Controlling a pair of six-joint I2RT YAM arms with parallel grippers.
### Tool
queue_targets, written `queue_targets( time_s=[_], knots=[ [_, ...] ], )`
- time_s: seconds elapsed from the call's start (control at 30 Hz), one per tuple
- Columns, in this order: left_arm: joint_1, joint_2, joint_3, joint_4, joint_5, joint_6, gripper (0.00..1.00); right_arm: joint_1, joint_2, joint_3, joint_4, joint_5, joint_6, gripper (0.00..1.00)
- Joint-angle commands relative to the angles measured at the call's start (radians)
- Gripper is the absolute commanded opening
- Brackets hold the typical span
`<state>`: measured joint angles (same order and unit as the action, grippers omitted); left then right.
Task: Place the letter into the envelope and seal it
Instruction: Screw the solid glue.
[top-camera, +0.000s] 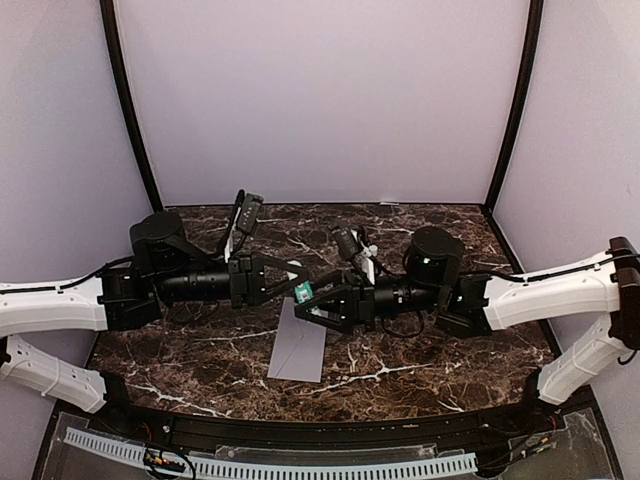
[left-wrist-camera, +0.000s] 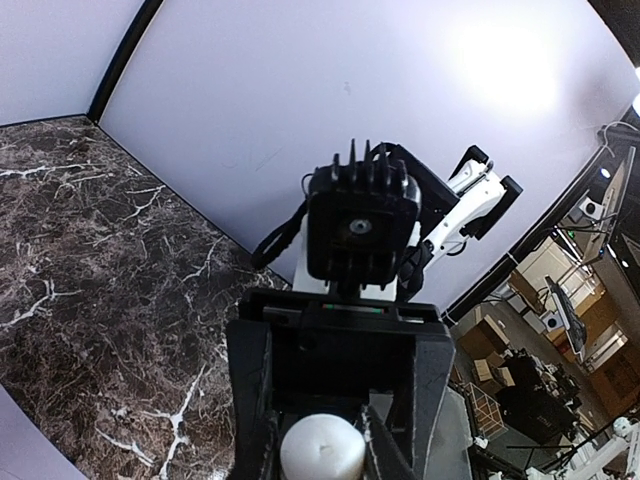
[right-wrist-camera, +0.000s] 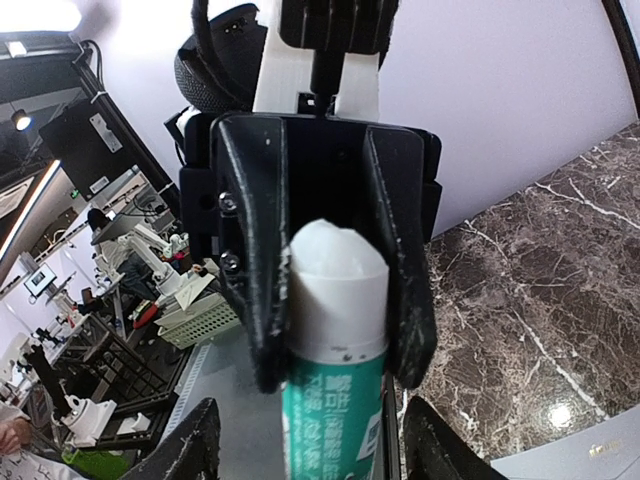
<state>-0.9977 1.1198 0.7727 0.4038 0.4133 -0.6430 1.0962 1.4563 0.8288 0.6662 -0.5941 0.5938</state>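
Glue stick (right-wrist-camera: 335, 330), white cap and green label, hangs at centre frame in the top view, between your two grippers. Your left gripper (top-camera: 292, 281) is clamped on the white cap end; the right wrist view shows its black fingers (right-wrist-camera: 250, 250) pressed against both sides of the cap. Your right gripper (top-camera: 318, 303) is spread: its own fingers (right-wrist-camera: 190, 445) stand clear of the tube on either side, at the bottom of that view. Envelope (top-camera: 298, 352), plain grey, lies flat on the dark marble table (top-camera: 420, 350), lower centre of the top view, its upper edge under the grippers. Flap state can't be told.
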Motion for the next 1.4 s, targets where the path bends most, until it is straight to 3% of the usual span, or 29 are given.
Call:
queue_targets(
  time_s=[0.0,0.07,0.23,0.5,0.73,0.97,1.03,1.07,1.2,1.37],
  knots=[
    [-0.001,0.008,0.058,-0.058,-0.032,0.022,0.00,-0.034,-0.067,-0.044,0.052,-0.050,0.009,0.60],
    [0.000,0.013,0.061,-0.058,-0.036,0.021,0.00,-0.042,-0.079,-0.056,0.044,-0.068,0.012,0.59],
    [0.003,0.027,0.066,-0.064,-0.052,0.013,0.00,-0.051,-0.075,-0.065,0.022,-0.111,0.020,0.41],
    [0.003,0.035,0.063,-0.045,-0.036,0.002,0.00,-0.052,-0.026,-0.069,0.087,-0.152,0.069,0.34],
    [0.003,0.033,0.060,-0.042,-0.033,-0.001,0.00,-0.052,-0.003,-0.073,0.126,-0.146,0.089,0.36],
    [0.004,0.036,0.063,-0.041,-0.029,-0.009,0.00,-0.052,0.010,-0.069,0.131,-0.145,0.094,0.08],
    [0.003,0.040,0.062,-0.041,-0.022,-0.010,0.10,-0.052,0.005,-0.074,0.145,-0.128,0.099,0.02],
    [0.002,0.042,0.061,-0.039,-0.020,-0.013,0.23,-0.053,0.000,-0.078,0.153,-0.124,0.101,0.01],
    [0.004,0.052,0.057,-0.023,0.016,-0.016,0.46,-0.055,-0.004,-0.066,0.157,-0.115,0.094,0.00],
    [0.003,0.063,0.058,-0.024,0.039,-0.025,0.51,-0.055,0.003,-0.058,0.174,-0.116,0.098,0.00]
  ],
)
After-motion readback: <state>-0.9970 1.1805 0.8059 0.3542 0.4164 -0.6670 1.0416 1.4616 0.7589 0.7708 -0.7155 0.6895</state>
